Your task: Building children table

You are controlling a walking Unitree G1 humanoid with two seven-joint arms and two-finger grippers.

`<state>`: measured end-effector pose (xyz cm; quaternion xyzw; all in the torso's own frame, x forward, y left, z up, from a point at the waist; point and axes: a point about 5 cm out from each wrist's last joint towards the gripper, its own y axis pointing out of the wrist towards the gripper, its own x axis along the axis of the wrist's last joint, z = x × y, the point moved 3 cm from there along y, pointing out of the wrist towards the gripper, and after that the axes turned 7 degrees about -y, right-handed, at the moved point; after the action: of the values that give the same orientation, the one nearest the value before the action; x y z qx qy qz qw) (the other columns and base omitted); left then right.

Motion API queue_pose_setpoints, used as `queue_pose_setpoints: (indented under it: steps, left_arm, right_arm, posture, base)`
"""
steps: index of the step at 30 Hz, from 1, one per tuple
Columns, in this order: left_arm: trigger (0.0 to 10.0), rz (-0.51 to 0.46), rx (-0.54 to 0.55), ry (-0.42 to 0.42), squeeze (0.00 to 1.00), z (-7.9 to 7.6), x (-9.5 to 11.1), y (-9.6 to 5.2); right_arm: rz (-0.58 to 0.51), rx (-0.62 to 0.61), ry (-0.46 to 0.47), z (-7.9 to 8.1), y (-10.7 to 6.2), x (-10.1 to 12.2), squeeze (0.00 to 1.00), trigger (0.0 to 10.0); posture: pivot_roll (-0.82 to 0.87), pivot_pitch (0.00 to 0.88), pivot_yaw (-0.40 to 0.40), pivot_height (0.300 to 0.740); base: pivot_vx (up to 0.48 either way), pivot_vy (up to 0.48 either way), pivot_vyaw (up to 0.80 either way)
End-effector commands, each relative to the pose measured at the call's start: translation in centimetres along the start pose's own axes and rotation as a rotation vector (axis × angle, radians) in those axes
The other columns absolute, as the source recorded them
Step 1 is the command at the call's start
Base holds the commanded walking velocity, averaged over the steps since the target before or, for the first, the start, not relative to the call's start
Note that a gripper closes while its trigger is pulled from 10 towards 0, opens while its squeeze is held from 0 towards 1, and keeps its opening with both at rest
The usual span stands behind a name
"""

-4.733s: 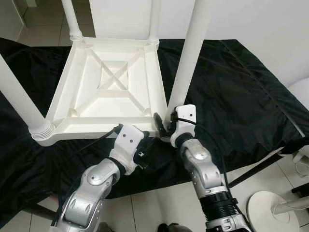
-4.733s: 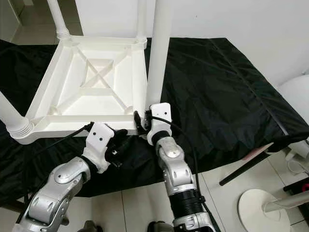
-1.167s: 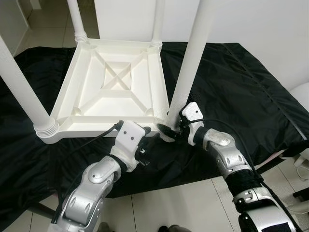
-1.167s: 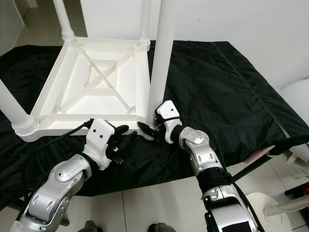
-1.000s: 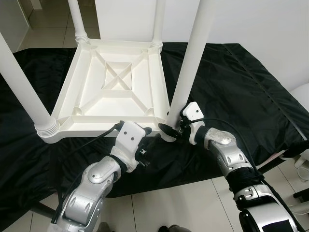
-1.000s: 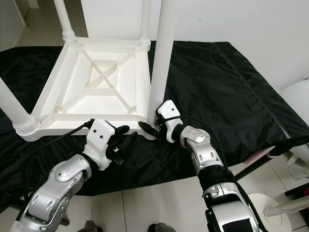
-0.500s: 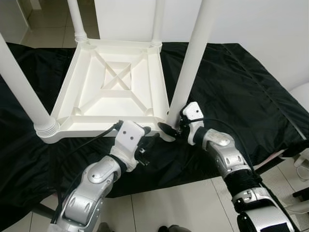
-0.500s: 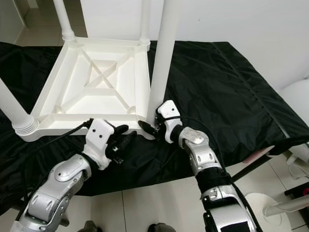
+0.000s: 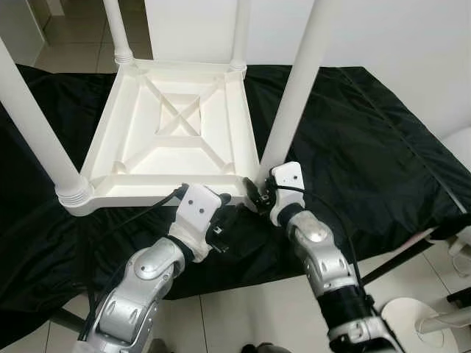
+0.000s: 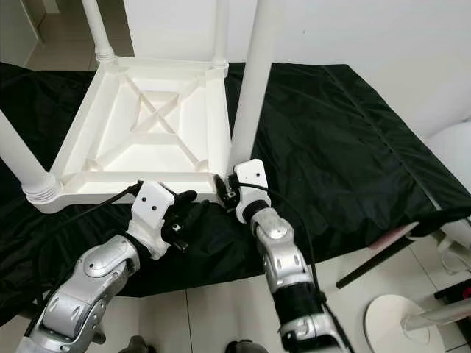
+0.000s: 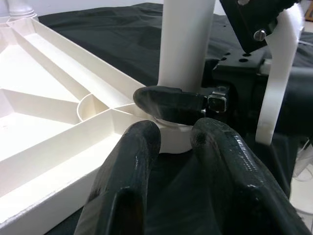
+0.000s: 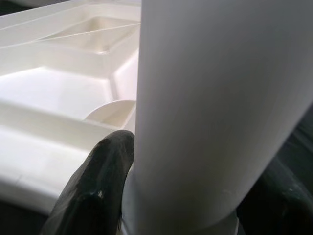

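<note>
The right hand (image 9: 257, 197) clasps the base of the white leg (image 9: 294, 103); the left hand (image 11: 176, 161), fingers spread, hovers just beside it.

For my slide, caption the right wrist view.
Right gripper closed around the base of a white table leg, beside the upturned tabletop's ribbed underside.
</note>
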<state>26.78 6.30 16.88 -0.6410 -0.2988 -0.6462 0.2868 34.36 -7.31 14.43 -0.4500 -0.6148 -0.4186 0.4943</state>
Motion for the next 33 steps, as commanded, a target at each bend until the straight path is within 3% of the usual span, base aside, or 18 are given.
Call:
queue_pose_setpoints:
  steps: [1,8,9,11,12,22,23,28,33]
  left_arm:
    - [10.0,0.014,-0.001,-0.016,0.0,-0.2,-0.4,0.0]
    - [10.0,0.016,-0.003,-0.018,0.0,-0.2,-0.4,0.0]
    - [10.0,0.015,-0.002,-0.017,0.0,-0.2,-0.4,0.0]
    - [10.0,0.015,-0.002,-0.017,0.0,-0.2,-0.4,0.0]
    - [10.0,0.014,-0.001,-0.016,0.0,-0.1,-0.4,0.1]
    - [10.0,0.01,0.003,-0.018,0.0,-0.2,-0.3,0.0]
    - [10.0,0.009,0.004,-0.018,0.0,-0.1,-0.3,0.0]
    - [10.0,0.007,0.004,-0.016,0.0,0.1,-0.2,0.1]
    - [10.0,0.005,-0.005,-0.01,0.0,0.0,-0.2,0.3]
  right_arm:
    - [0.042,-0.078,0.028,0.0,-0.6,-0.6,0.0,10.0]
    - [-0.006,-0.113,0.035,-0.5,-0.7,0.4,0.0,10.0]
    - [-0.016,-0.102,0.033,-0.4,-0.7,0.6,0.09,10.0]
    - [-0.02,-0.099,0.03,-0.3,-0.7,0.7,0.09,10.0]
    - [-0.031,-0.088,0.039,-0.2,-0.8,0.8,1.0,10.0]
    - [-0.078,0.007,0.053,-0.9,-1.2,1.0,1.0,10.0]
    - [-0.074,0.071,0.041,-1.4,-1.1,0.7,0.0,10.0]
    - [-0.068,0.241,-0.036,-2.5,-0.7,-0.1,0.0,10.0]
    - [-0.079,0.417,-0.102,-2.5,0.2,-0.1,0.0,10.0]
  posture:
    - [-0.01,0.112,-0.044,0.74]
    - [-0.01,0.111,-0.045,0.74]
    - [-0.01,0.11,-0.045,0.74]
    - [-0.01,0.11,-0.045,0.74]
    - [-0.01,0.108,-0.048,0.74]
    - [-0.01,0.106,-0.053,0.74]
    - [-0.01,0.102,-0.053,0.74]
    - [-0.01,0.101,-0.05,0.74]
    - [-0.01,0.093,-0.041,0.74]
  base:
    - [0.0,0.0,0.0]
    - [0.0,0.0,0.0]
    - [0.0,0.0,0.0]
    - [0.0,0.0,0.0]
    - [0.0,0.0,0.0]
    - [0.0,0.0,0.0]
    - [0.0,0.0,0.0]
    - [0.0,0.0,0.0]
    - [0.0,0.0,0.0]
